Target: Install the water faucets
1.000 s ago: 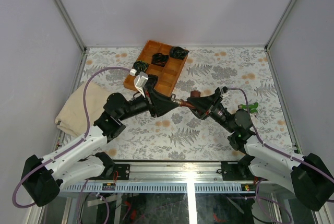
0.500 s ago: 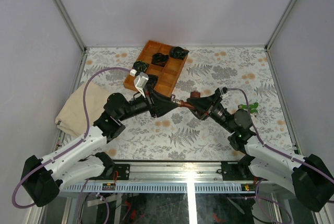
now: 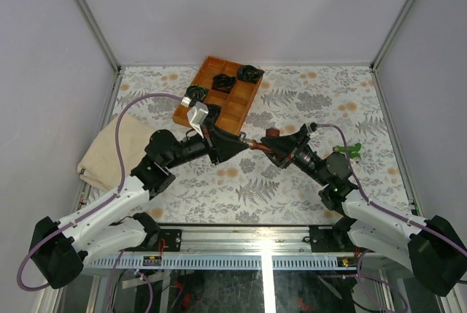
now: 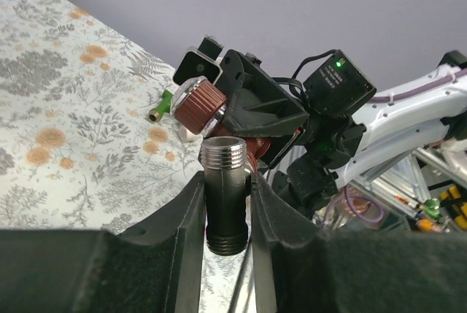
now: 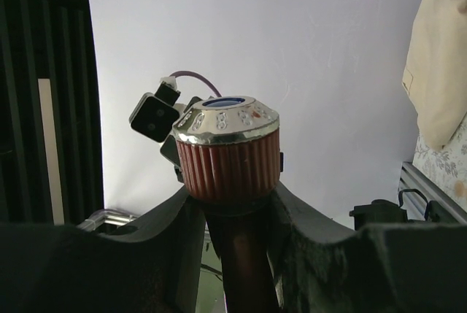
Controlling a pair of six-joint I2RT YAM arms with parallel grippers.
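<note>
Floral-patterned covering spreads over the table, with pale grey walls on three sides. At its middle the two arms meet nose to nose above the surface. The left gripper is clamped narrowly on a black fitting, which stands upright between the fingers with its silvery threaded end on top. Facing it, the right gripper is closed on the stem of the red-brown faucet, whose ribbed red knob with a silvery cap rises clear above the fingertips. From the left wrist that knob appears tilted, just above and behind the threaded end; whether the two parts touch cannot be told. In the overhead view the red-brown faucet spans the short gap between the left gripper and the right gripper. The green faucet lies on the table beside the right arm, well apart from the grippers. A wooden tray sits toward the far edge behind the left gripper, with black-and-green coiled bundles in its compartments. A beige cloth lies at the table's left edge.
</note>
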